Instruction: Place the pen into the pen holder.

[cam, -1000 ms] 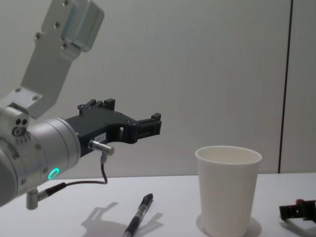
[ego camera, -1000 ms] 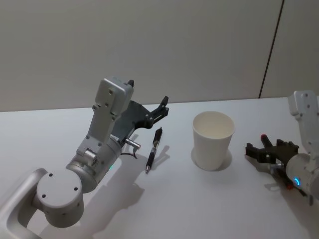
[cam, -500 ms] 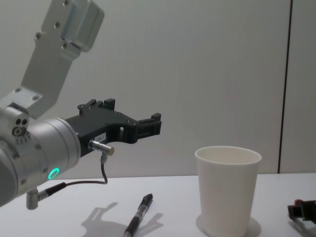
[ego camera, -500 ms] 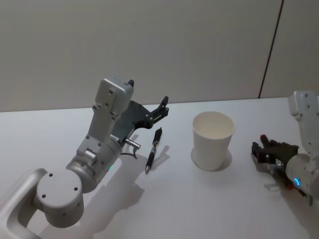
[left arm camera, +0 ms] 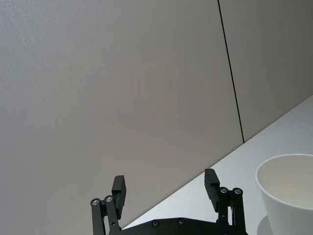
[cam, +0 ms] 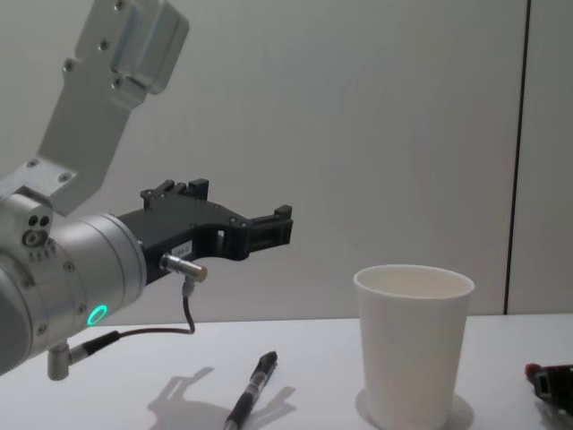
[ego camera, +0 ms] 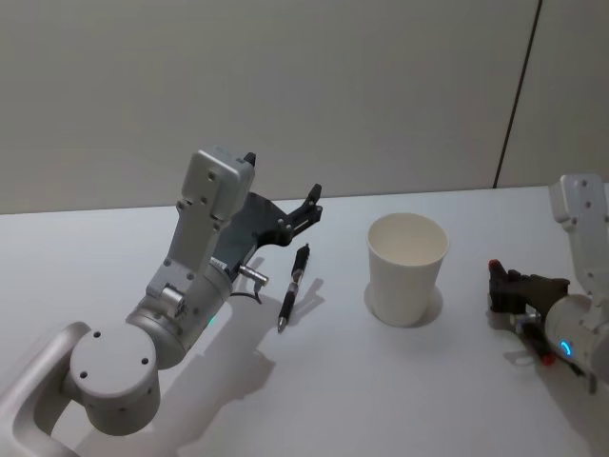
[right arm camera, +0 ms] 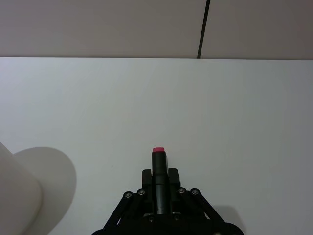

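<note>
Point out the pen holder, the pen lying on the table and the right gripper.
pen holder (ego camera: 405, 286), head view, on its outer wall.
black pen (ego camera: 293, 288), head view, mid-barrel.
right gripper (right arm camera: 159, 175), right wrist view, between its fingertips, shut on the red-tipped pen (right arm camera: 158, 154).

Figure: a robotics laboratory bench. You look at a plain white desk (ego camera: 381, 381) set against a pale panelled wall (ego camera: 285, 76) with one dark vertical seam (ego camera: 519, 95). The grey machined left arm (ego camera: 205, 209) and right arm (ego camera: 582, 219) reach in over the desk, and the left arm carries a lit teal ring (cam: 95, 314). The props are few and plain: a paper-cup pen holder (ego camera: 407, 267) and two pens (ego camera: 293, 286).
</note>
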`<move>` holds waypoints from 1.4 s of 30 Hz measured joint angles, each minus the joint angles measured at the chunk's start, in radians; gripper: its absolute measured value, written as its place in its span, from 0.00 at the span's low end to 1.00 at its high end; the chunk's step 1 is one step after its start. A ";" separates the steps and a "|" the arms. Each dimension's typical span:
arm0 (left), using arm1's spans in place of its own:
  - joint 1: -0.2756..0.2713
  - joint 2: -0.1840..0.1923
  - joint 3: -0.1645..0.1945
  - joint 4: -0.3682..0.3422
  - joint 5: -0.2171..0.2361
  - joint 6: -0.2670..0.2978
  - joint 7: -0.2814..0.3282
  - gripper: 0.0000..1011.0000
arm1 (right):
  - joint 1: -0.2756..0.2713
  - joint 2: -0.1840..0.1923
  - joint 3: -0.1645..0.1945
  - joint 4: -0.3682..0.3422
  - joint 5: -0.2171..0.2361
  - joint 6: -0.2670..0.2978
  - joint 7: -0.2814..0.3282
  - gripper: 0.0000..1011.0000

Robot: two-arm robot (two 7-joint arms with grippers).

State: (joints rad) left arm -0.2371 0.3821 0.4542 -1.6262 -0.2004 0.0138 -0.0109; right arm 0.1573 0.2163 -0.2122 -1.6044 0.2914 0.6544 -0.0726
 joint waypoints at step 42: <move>0.000 0.000 0.000 0.000 0.000 0.000 0.000 0.99 | 0.001 -0.003 0.001 -0.004 -0.002 -0.015 -0.005 0.18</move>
State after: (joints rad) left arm -0.2371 0.3821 0.4542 -1.6262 -0.2003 0.0139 -0.0109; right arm 0.1581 0.2130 -0.2109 -1.6085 0.2894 0.6396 -0.0775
